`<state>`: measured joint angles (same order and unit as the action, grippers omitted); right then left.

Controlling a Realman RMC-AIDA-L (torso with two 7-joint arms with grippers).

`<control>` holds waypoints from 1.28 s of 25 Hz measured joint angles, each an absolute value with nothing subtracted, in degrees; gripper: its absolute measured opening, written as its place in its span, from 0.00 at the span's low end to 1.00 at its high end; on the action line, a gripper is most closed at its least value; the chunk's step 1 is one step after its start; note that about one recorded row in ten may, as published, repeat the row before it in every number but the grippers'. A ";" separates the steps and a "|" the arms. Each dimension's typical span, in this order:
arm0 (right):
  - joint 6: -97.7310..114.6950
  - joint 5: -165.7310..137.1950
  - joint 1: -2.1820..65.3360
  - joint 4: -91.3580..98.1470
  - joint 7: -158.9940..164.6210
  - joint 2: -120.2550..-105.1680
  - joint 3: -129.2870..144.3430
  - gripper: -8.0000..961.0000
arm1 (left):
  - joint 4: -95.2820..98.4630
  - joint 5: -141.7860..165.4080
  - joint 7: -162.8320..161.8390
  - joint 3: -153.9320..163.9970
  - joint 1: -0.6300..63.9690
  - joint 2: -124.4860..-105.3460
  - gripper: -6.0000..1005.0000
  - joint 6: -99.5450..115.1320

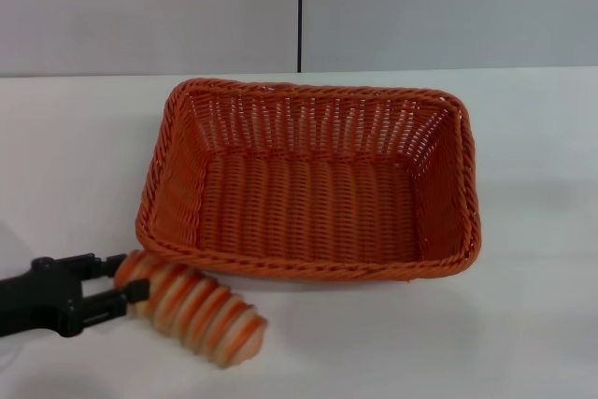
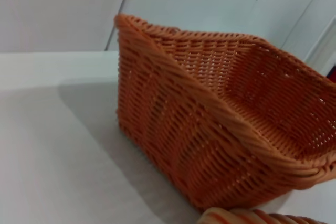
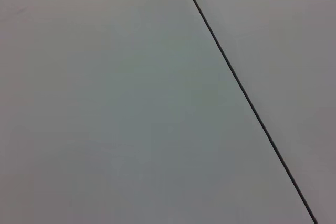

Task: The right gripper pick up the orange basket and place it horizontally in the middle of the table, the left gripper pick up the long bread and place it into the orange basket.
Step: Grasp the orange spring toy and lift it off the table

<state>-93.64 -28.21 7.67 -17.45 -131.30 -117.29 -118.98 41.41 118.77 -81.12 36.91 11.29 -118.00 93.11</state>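
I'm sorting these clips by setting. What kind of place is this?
Probably a lab test bench: a plain white table against bare grey wall panels, holding only an orange basket and a toy long bread.

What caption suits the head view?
Left gripper grasps the long bread beside the empty orange basket on the table.

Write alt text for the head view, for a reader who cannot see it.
The left gripper, reaching in from the robot's left, is closed on one end of the long bread just outside the near left corner of the empty orange basket. The basket sits lengthwise across the middle of the white table; the right gripper is out of view.
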 joint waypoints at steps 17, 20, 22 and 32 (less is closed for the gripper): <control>-93.57 -28.24 8.56 -17.61 -130.52 -116.98 -120.30 0.58 | 54.09 119.38 -81.73 26.86 7.33 -115.94 0.44 97.51; -93.55 -28.31 8.92 -17.61 -130.48 -116.98 -120.32 0.58 | 55.22 118.82 -82.07 21.30 8.20 -116.75 0.42 99.02; -93.55 -28.49 9.21 -17.60 -130.45 -116.97 -120.32 0.58 | 55.62 118.67 -82.40 18.06 9.27 -117.47 0.41 99.48; -93.67 -28.66 9.88 -17.60 -130.24 -117.20 -120.32 0.58 | 55.96 110.05 -86.75 13.36 12.97 -117.74 0.33 98.48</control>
